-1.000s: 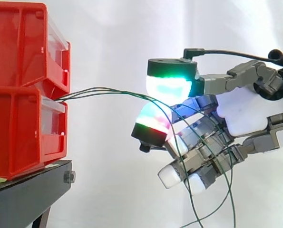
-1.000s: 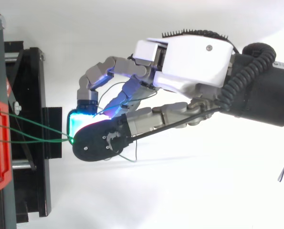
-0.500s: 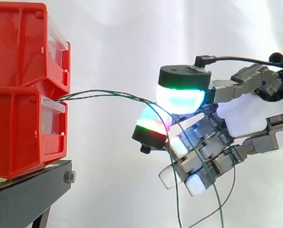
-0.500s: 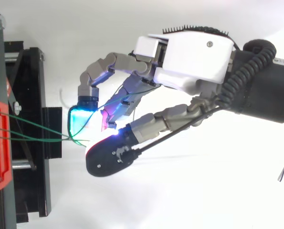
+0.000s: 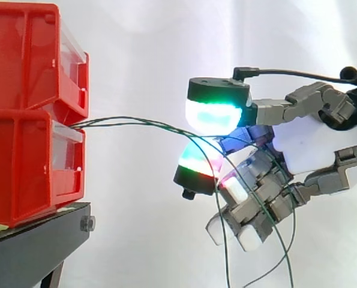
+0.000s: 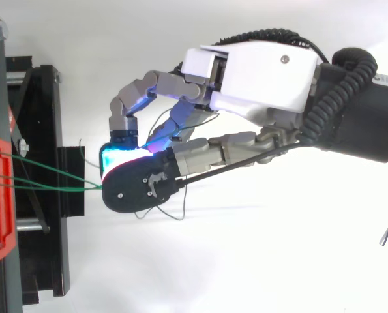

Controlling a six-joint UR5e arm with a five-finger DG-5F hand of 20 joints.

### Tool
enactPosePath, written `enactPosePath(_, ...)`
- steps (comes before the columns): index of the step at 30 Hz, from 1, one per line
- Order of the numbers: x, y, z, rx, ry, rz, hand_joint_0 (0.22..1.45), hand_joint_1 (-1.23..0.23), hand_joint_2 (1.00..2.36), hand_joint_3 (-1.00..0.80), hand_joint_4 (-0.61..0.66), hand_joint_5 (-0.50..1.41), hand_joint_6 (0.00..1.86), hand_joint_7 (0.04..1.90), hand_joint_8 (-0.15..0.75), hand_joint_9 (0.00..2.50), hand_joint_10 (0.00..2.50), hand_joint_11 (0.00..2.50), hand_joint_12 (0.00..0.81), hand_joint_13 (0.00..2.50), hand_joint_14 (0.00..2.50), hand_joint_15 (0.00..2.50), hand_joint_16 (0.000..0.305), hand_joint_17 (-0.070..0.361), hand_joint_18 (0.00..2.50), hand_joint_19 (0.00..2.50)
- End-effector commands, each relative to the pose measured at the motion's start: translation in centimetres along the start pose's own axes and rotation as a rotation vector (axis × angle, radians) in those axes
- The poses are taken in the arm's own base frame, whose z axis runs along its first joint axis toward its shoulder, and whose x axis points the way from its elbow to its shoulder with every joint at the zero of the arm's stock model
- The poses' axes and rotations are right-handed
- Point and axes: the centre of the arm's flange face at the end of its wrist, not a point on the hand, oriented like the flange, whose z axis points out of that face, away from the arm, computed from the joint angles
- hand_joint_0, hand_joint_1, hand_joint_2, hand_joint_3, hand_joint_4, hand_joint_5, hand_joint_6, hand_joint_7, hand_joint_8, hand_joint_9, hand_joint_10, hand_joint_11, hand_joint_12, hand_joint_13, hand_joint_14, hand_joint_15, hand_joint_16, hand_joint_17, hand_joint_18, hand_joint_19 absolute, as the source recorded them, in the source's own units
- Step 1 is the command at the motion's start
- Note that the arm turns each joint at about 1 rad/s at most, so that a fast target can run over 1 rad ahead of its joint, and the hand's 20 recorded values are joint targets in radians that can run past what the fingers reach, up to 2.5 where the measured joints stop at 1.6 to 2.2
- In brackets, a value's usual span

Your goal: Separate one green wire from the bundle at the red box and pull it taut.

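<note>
hand (image 6: 259,72) fingers (image 5: 217,114) pinch green wires (image 5: 124,120) nr red box (image 5: 28,162).

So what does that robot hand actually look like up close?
The hand has a smooth white shell over its palm and jointed grey metal fingers. Its fingertips are thick rounded pads with black caps, glowing green and cyan, one streaked with red. Behind the hand sits a black cylindrical wrist.

Open air separates the red bins (image 5: 22,168) from the hand (image 5: 310,144), crossed only by the green wires (image 5: 142,123) strung between them, while the black stand (image 5: 34,246) blocks passage beneath the bins.
</note>
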Motion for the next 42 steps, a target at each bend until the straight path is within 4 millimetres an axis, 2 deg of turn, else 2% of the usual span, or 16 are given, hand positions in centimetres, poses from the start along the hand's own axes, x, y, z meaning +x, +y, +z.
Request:
enactPosePath(1,0.1,0.0,0.0,-0.001,0.003,-0.020,0.62,-0.58,1.01,-0.43,0.10,-0.15,0.88,1.09,0.279,1.07,0.02,0.67,0.344,0.88,0.02,0.40,0.044,0.100,0.78,0.50)
enactPosePath(4,0.1,0.1,0.0,-0.003,0.001,-0.026,0.63,-0.69,1.01,-0.36,0.11,-0.16,0.89,1.07,0.280,1.02,0.02,0.69,0.346,0.87,0.02,0.41,0.045,0.102,0.78,0.49)
enactPosePath(8,0.0,0.0,0.0,-0.003,0.001,-0.027,0.70,-0.81,1.01,-0.34,0.01,-0.18,0.92,1.04,0.270,0.96,0.02,0.70,0.342,0.85,0.02,0.41,0.045,0.102,0.77,0.47)
enactPosePath(12,-0.1,0.1,0.0,-0.002,0.001,-0.042,0.75,-0.85,1.00,-0.46,0.00,-0.20,0.94,0.98,0.253,0.93,0.02,0.72,0.332,0.83,0.02,0.42,0.044,0.100,0.76,0.46)
enactPosePath(14,0.0,0.1,-0.1,-0.001,0.005,-0.073,0.74,-0.87,1.00,-0.50,0.04,-0.19,0.94,0.95,0.254,0.96,0.02,0.77,0.330,0.83,0.02,0.41,0.044,0.099,0.76,0.45)
enactPosePath(20,0.2,0.1,0.0,-0.006,0.043,-0.140,0.67,-0.88,1.00,-0.50,0.08,-0.17,0.93,1.01,0.261,1.06,0.02,0.90,0.330,0.86,0.02,0.44,0.043,0.097,0.77,0.47)
enactPosePath(26,0.3,0.7,0.0,-0.019,0.056,-0.137,0.58,-0.90,1.00,-0.50,0.10,-0.15,0.93,1.05,0.272,1.12,0.02,0.92,0.333,0.88,0.02,0.44,0.042,0.096,0.79,0.48)
enactPosePath(32,0.1,1.0,0.0,-0.025,0.054,-0.135,0.50,-0.81,1.00,-0.50,0.11,-0.14,0.91,1.03,0.284,1.17,0.02,0.90,0.354,0.91,0.02,0.44,0.046,0.104,0.82,0.47)
enactPosePath(37,0.2,1.3,0.0,-0.031,0.055,-0.133,0.54,-0.69,1.00,-0.50,0.10,-0.14,0.90,1.06,0.273,1.17,0.02,0.86,0.346,0.90,0.02,0.44,0.044,0.099,0.80,0.49)
enactPosePath(42,0.3,1.3,-0.1,-0.028,0.057,-0.130,0.54,-0.55,1.00,-0.50,0.10,-0.14,0.89,1.10,0.288,1.18,0.02,0.84,0.359,0.91,0.02,0.45,0.046,0.104,0.81,0.51)
